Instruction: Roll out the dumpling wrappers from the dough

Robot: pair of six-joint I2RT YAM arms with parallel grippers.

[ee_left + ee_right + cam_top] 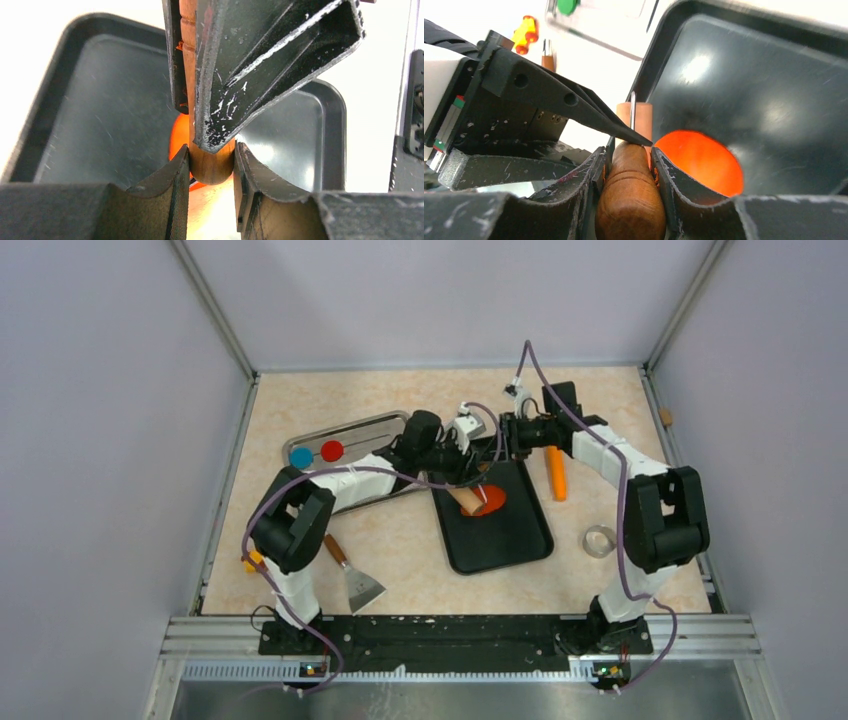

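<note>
A flattened orange-red dough disc (493, 499) lies in the black tray (510, 545). A wooden rolling pin (467, 501) rests over the dough's left side. My left gripper (458, 465) is shut on one end of the pin; in the left wrist view its fingers (176, 172) clamp the rounded wooden end (210, 167), gripper (211, 150). My right gripper (497, 452) is shut on the same wooden handle (630, 195), gripper (629, 152), with the dough (699, 160) just right of it. The two grippers nearly touch over the pin.
A metal tray (375, 428) at the left holds a blue disc (302, 457) and a red disc (332, 450). An orange stick (556, 472) lies right of the black tray. A metal ring (600, 541) sits front right, and a scraper (355, 580) front left.
</note>
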